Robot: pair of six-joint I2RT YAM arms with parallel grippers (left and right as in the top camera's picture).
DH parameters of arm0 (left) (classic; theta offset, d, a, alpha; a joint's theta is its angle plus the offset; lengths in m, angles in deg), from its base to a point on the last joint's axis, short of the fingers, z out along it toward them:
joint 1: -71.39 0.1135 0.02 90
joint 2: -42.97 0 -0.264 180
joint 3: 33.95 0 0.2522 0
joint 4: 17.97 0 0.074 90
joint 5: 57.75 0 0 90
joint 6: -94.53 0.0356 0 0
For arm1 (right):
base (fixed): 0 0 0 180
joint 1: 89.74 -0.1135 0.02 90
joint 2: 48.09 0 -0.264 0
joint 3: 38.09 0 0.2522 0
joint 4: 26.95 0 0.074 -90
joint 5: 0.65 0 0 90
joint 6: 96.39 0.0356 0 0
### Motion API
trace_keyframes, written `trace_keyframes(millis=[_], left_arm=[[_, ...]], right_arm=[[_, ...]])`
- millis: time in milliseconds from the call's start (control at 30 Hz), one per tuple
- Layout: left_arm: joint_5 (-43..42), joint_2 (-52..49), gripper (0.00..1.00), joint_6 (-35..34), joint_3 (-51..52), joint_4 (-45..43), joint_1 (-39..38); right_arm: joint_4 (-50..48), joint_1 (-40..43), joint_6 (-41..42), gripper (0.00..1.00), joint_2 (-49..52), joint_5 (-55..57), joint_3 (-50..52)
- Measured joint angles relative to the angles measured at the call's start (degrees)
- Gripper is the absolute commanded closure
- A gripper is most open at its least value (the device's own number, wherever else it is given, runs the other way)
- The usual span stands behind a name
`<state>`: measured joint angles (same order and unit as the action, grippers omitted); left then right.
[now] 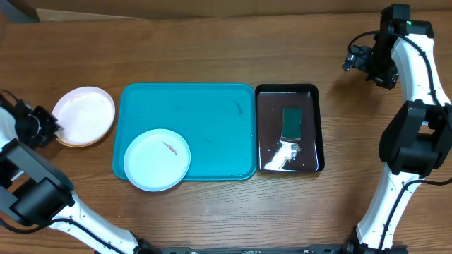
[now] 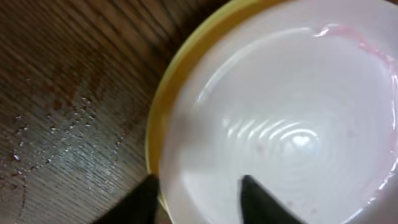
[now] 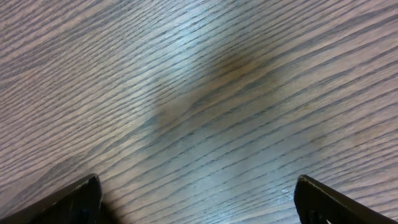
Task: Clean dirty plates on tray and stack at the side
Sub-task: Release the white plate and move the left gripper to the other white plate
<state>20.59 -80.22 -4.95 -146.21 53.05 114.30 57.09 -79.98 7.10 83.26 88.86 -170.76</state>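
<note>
A white plate (image 1: 85, 113) lies stacked on a yellow-green rimmed plate (image 1: 69, 142) on the table left of the turquoise tray (image 1: 212, 106). A pale blue plate (image 1: 152, 164) with a small brown food bit sits on the tray's front left corner. My left gripper (image 1: 51, 127) is at the stack's left edge. In the left wrist view its fingers (image 2: 199, 202) straddle the white plate's (image 2: 292, 106) rim, slightly apart, above the yellow rim (image 2: 163, 106). My right gripper (image 1: 353, 60) is open and empty over bare wood (image 3: 199, 205) at the far right.
A glossy black bin (image 1: 316, 127) holding a green sponge (image 1: 292, 121) stands right of the tray. The table's back edge runs along the top of the overhead view.
</note>
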Motion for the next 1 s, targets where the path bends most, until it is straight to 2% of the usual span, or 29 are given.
trace_keyframes(millis=[267,367,433,567,700,867,1000], left_arm=[[0.3,1.1,0.42,-2.6,0.0,6.9,-2.5],[0.3,5.8,0.38,-4.4,0.0,11.6,-3.9],[0.4,11.0,0.40,-6.4,0.0,15.0,-5.8],[1.8,21.6,0.41,-9.1,-0.3,22.9,-12.9],[6.8,25.3,0.42,-11.7,-0.5,30.0,-21.6],[13.8,24.5,0.43,-14.7,4.3,31.1,-28.8],[16.2,24.4,0.44,-15.9,11.4,29.0,-31.3]], right_arm=[[0.0,0.0,0.0,0.00,0.0,0.0,0.0],[0.0,0.0,0.0,0.00,0.0,0.0,0.0],[0.0,0.0,0.0,0.00,0.0,0.0,0.0],[-0.1,0.0,0.0,0.00,0.0,0.0,0.0],[0.0,0.0,0.0,0.00,0.0,0.0,0.0],[-0.1,0.0,0.0,0.00,0.0,0.0,0.0],[0.0,0.0,0.0,0.00,0.0,0.0,0.0]])
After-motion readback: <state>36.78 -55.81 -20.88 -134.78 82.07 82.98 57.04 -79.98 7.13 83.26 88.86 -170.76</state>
